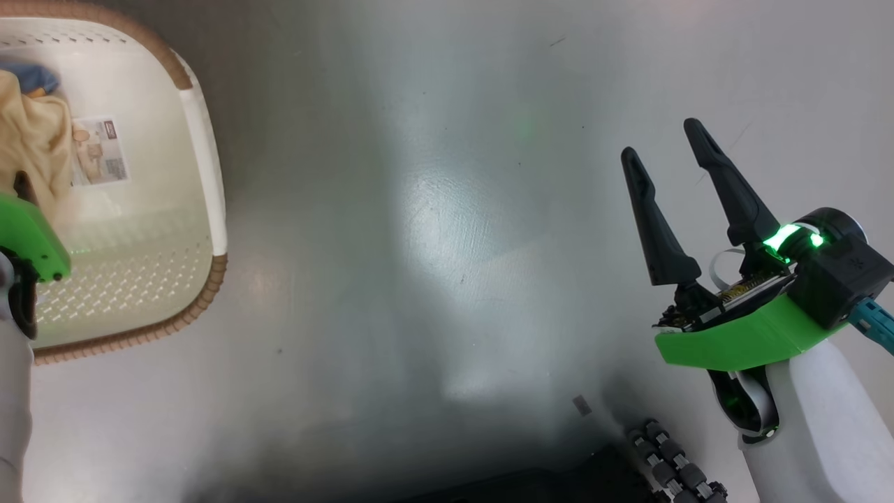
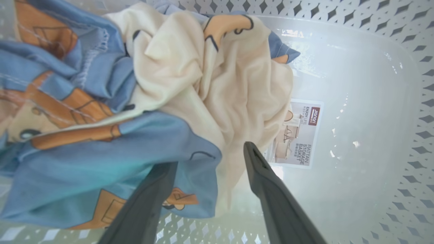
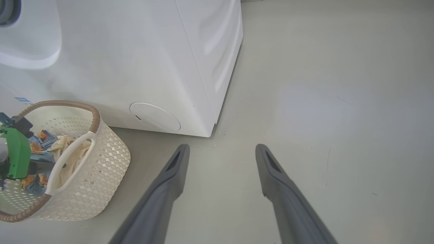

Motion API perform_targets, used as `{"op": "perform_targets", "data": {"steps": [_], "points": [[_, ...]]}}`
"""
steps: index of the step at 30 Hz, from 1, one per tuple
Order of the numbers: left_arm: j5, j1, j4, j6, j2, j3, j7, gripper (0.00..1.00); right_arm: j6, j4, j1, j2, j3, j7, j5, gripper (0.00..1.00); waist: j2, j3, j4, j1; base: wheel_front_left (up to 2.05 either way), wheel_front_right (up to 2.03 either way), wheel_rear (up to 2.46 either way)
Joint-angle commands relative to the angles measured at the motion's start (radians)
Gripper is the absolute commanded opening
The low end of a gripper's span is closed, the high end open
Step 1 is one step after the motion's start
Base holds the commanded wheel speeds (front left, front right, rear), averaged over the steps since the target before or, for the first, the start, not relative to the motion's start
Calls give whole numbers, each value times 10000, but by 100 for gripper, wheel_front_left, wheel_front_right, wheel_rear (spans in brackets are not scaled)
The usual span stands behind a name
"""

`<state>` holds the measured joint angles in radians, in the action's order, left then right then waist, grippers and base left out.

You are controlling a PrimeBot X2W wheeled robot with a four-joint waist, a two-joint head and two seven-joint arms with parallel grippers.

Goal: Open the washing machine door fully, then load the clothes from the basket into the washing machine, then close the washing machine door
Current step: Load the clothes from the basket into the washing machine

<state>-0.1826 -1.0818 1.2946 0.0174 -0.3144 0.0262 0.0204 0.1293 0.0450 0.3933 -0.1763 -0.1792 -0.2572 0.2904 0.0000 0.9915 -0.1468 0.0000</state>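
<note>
Left gripper [image 2: 208,156] jaws apart inside basket [image 2: 417,84], clothes [image 2: 162,84] overlapping one fingertip. Right gripper [image 3: 222,149] jaws apart over floor [image 3: 339,101], washing machine [image 3: 152,51] corner just ahead.

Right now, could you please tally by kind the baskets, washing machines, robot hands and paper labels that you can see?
Basket: 1
Washing machine: 1
Hands: 2 (left hand, right hand)
Paper label: 1
Total: 5
</note>
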Motion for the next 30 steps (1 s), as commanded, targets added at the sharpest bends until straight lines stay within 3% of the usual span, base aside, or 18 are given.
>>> {"op": "perform_targets", "data": {"steps": [1, 11, 14, 15, 17, 19, 22, 30], "points": [[-149, 196, -39, -123, -594, -112, 41, 100, 14, 239, -371, -57, -200, -46, -68, 100, 0, 22, -3, 0, 0, 0, 0], [-320, 119, -39, -231, -659, -46, 37, 100, 14, 353, -417, -114, -277, -46, -110, 100, 0, 159, 1, 0, 0, 0, 0], [-369, 111, -39, -257, -674, -30, 29, 92, 14, 375, -421, -139, -305, -46, -118, 100, 0, 179, -12, 0, 0, 0, 0], [-385, 106, -39, -265, -680, -25, 25, 88, 14, 383, -422, -148, -317, -46, -120, 100, 0, 186, -17, 0, 0, 0, 0], [-415, 92, -39, -281, -692, -11, 12, 59, 14, 405, -423, -160, -329, -46, -122, 100, 0, 205, -26, 0, 0, 0, 0], [-450, 75, -38, -293, -698, -3, 7, 43, 14, 426, -425, -169, -337, -46, -122, 100, 0, 222, -30, 0, 0, 0, 0], [-516, 55, -38, -303, -693, 1, -10, 1, 14, 444, -426, -182, -348, -46, -121, 100, 0, 240, -24, 0, 0, 0, 0], [-758, 110, -38, -238, -523, -35, 218, 0, 14, 448, -419, -174, -298, -46, -159, 100, 0, 111, 111, 0, 0, 0, 0]]}}
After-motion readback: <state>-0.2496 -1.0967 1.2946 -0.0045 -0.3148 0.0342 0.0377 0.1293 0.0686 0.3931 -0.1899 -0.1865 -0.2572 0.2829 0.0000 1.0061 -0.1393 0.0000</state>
